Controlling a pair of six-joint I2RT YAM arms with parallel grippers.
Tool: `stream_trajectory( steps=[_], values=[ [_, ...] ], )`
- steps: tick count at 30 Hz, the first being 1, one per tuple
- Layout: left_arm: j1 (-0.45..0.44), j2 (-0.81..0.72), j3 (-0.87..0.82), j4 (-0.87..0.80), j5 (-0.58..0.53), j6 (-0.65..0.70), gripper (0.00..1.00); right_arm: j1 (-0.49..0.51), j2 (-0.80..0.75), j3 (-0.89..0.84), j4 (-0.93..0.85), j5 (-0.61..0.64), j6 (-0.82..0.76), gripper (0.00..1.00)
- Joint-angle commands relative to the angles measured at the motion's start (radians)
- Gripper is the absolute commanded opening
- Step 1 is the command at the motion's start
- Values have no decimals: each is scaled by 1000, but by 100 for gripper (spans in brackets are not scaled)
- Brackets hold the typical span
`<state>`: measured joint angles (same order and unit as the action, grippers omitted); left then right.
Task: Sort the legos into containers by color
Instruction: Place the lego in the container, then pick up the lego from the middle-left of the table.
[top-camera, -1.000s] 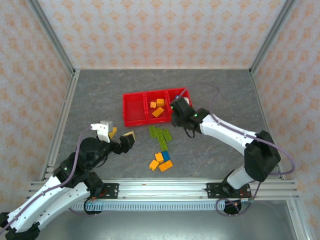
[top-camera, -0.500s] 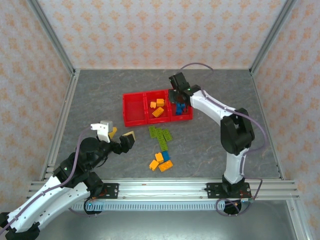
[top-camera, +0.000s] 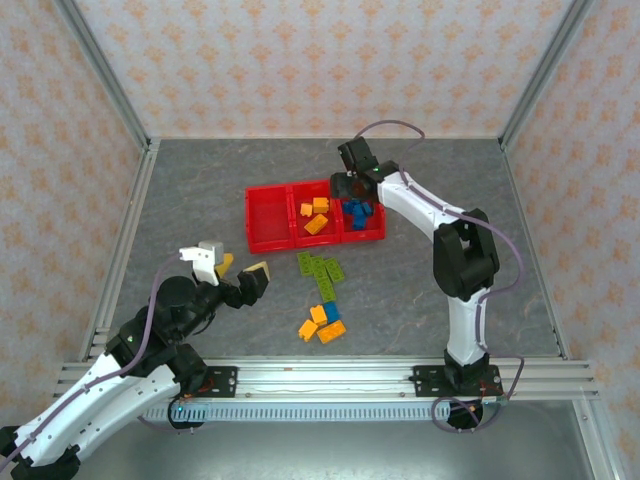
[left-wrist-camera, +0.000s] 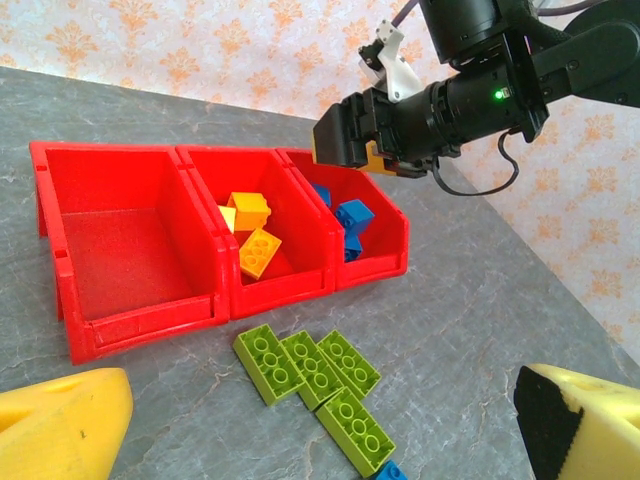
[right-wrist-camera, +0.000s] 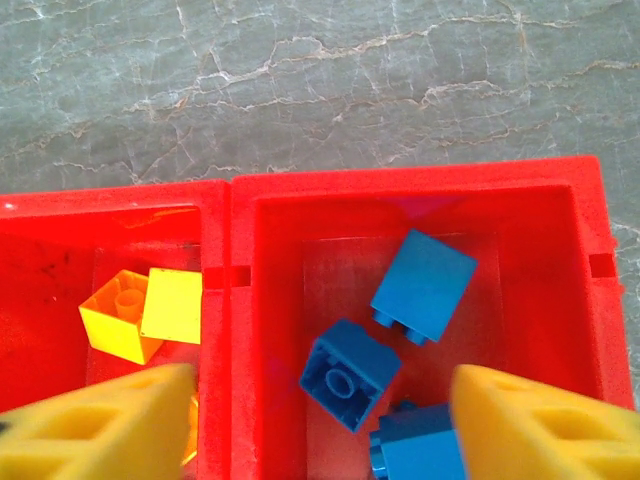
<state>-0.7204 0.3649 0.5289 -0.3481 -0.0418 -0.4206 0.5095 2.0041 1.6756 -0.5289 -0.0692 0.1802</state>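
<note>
The red three-compartment containers (top-camera: 268, 215) sit mid-table. The left compartment's floor (left-wrist-camera: 130, 240) is bare. Orange-yellow legos (top-camera: 316, 215) lie in the middle one, blue legos (top-camera: 357, 212) in the right one. My right gripper (top-camera: 352, 183) hangs open above the right compartment. Its yellow fingers (right-wrist-camera: 540, 420) straddle three loose blue bricks (right-wrist-camera: 350, 372) and hold none. Several green legos (left-wrist-camera: 310, 370) lie on the table in front of the tray, with an orange and blue cluster (top-camera: 322, 322) nearer the bases. My left gripper (top-camera: 238, 265) hovers open and empty, left of the green ones.
The grey table is fenced by metal rails and patterned walls. A purple cable (top-camera: 395, 130) loops behind the right arm near the back wall. The right arm (top-camera: 440, 215) stretches along the tray's right side.
The right arm swung from the tray's front right corner to above its right compartment, and its jaws opened there over the blue bricks. The left arm has stayed put.
</note>
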Motion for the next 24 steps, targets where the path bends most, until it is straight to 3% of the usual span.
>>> stream_trajectory(
  steps=[1, 6, 15, 18, 20, 24],
  values=[
    [-7, 21, 8, 10, 2, 2, 99, 0, -18, 8, -48, 48, 9, 79],
    [-7, 100, 35, -12, 49, 1, 99, 0, -161, -134, -17, 70, 63, 100],
    [-40, 291, 62, -25, 153, -5, 99, 0, -518, -475, 40, 79, 81, 100],
    [-126, 366, 90, -71, 92, -44, 99, 0, -616, -561, 32, 93, 67, 100],
    [-229, 432, 122, -128, 4, -91, 98, 0, -679, -621, 40, 106, 54, 100],
    [-384, 578, 149, -187, -63, -160, 94, 1, -789, -726, 84, 144, 43, 100]
  ],
)
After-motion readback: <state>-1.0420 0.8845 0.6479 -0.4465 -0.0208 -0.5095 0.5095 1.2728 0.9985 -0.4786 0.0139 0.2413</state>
